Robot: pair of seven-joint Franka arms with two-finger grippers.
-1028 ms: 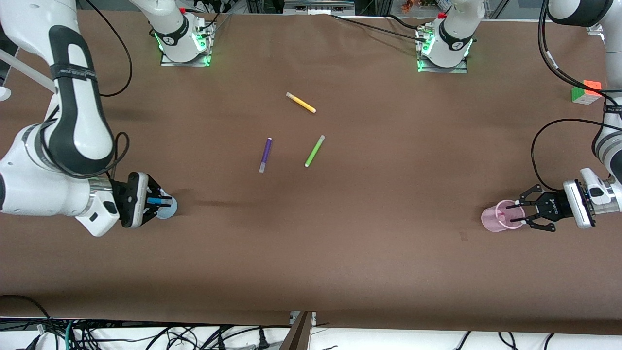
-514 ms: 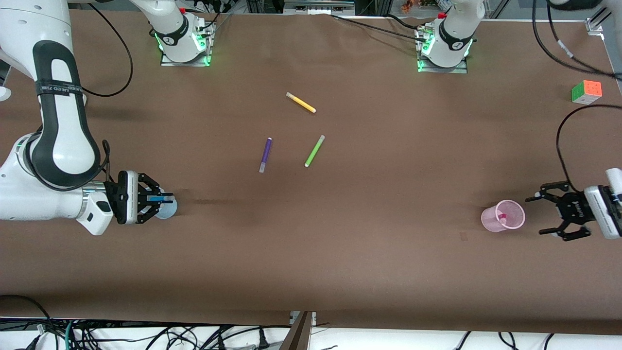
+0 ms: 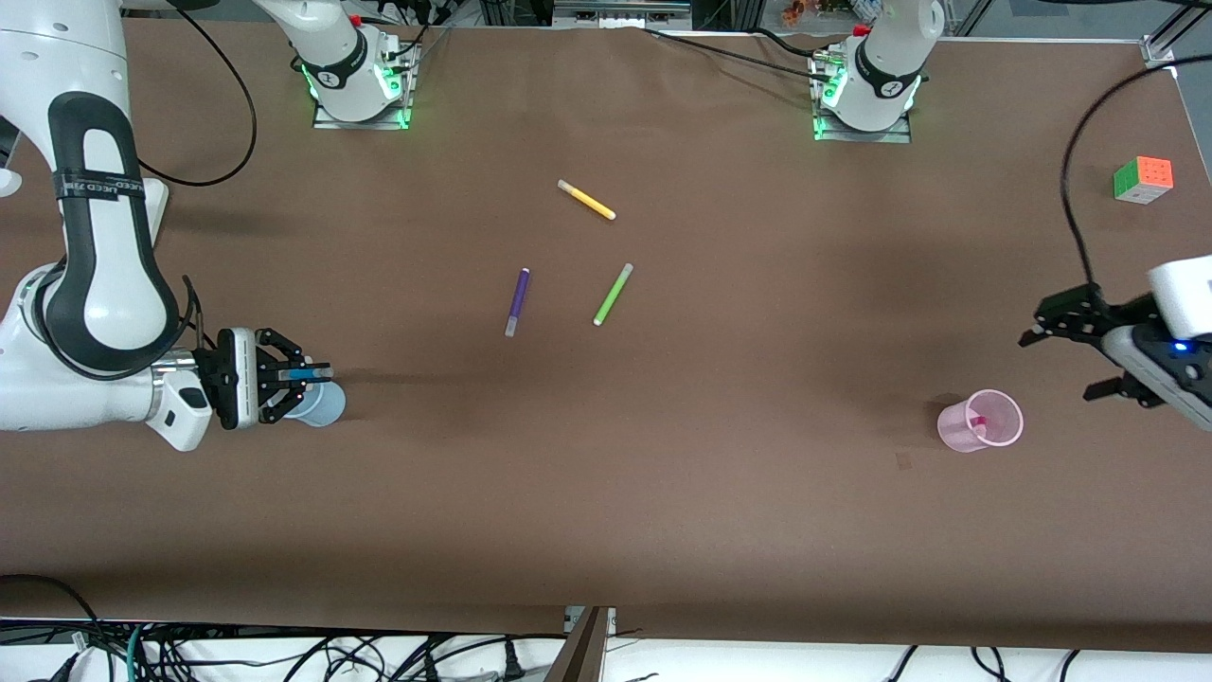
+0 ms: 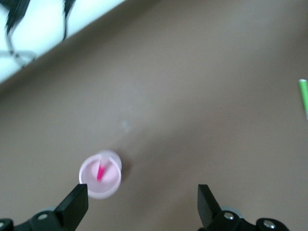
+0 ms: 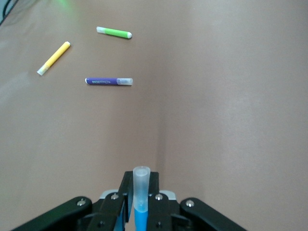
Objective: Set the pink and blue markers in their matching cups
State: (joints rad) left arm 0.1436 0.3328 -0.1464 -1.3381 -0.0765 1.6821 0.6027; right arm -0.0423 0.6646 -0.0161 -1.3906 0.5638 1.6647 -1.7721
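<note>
Holding: the right gripper is clamped on the blue marker and hangs over the blue cup at the right arm's end of the desk.
Key relation: the blue marker sits directly above the cup's rim area, so the coming move looks like a short lowering and a letting go; whether the tip is already inside the rim I cannot tell.
Long axis: in the right wrist view the blue marker stands out between the fingers, pale cap end foremost, the blue barrel pinched farther back.
Nearer arm: the right arm alone is at the blue cup; the left arm is well apart from it.
Left gripper: the left gripper is spread wide and empty, up in the air over the desk at the left arm's end, beside the pink cup.
Pink half: the pink marker leans inside the pink cup, so by my judgement that part of the job is done and the left arm is moving up and away.
Bystanders: a purple marker, a green marker and a yellow marker lie flat mid-desk, well apart from both cups; a puzzle cube sits near the left arm's end.
Obstructions: nothing stands between the blue marker and its cup.
Risk: a tilted drop could tip the light cup.
</note>
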